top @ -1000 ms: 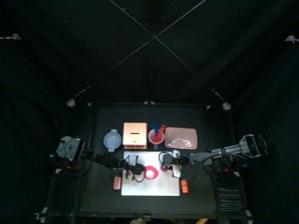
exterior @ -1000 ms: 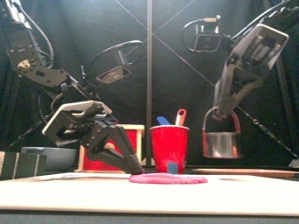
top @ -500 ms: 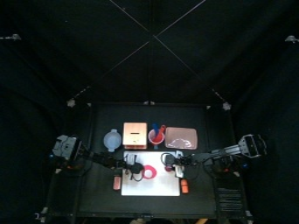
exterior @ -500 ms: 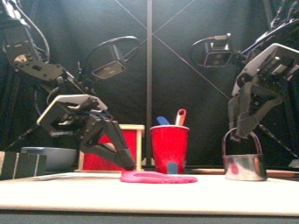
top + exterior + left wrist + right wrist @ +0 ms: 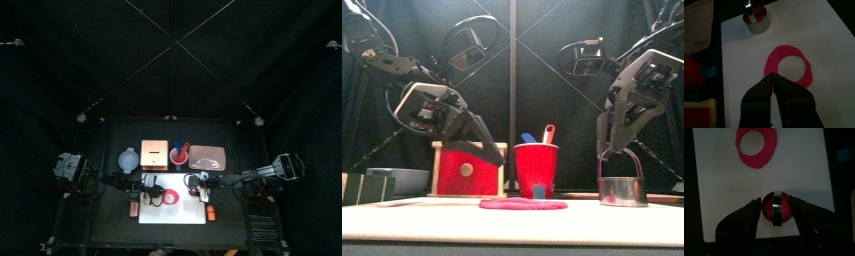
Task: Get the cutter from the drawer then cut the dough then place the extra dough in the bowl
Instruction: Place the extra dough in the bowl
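A red dough ring (image 5: pixel 170 197) lies flat on the white cutting board (image 5: pixel 181 215), its hole showing white board (image 5: pixel 791 65). The round metal cutter (image 5: pixel 621 190) stands on the board's right part, apart from the ring, with red showing inside it (image 5: pixel 776 209). My right gripper (image 5: pixel 619 148) hangs just above it, jaws open either side of the wire handle. My left gripper (image 5: pixel 771 76) is shut and empty, lifted above the board at the ring's left side (image 5: pixel 486 152).
Behind the board stand the blue-grey bowl (image 5: pixel 127 159), the wooden box with its red drawer front (image 5: pixel 469 170), the red cup with toy knives (image 5: pixel 536 165) and the pink tray (image 5: pixel 207 157).
The right gripper brought the cutter down from mid-air onto the board's right part. The left gripper rose off the dough's left edge.
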Robot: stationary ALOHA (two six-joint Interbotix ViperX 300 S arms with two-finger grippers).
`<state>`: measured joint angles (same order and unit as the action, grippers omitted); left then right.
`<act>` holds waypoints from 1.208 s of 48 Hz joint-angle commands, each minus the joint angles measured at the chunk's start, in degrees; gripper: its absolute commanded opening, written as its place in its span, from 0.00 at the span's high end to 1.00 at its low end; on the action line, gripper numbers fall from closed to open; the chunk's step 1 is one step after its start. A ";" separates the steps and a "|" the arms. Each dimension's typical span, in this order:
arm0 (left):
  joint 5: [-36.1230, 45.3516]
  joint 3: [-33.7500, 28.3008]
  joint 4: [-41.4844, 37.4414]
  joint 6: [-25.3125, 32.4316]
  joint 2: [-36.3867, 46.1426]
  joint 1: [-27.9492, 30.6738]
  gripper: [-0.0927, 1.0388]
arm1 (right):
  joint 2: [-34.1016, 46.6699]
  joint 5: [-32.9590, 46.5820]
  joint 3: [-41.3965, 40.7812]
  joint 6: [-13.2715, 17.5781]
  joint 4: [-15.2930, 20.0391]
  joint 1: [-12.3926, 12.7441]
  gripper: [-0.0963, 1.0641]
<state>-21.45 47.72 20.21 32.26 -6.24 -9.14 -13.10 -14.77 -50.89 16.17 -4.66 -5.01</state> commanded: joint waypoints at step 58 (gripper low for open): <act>21.09 -14.59 0.79 1.76 -6.86 5.36 0.10 | -0.70 2.81 1.14 0.00 -0.09 0.09 0.20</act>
<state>-0.26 34.19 21.45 34.10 -13.62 -4.22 -13.01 -12.48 -50.63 16.17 -4.75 -4.83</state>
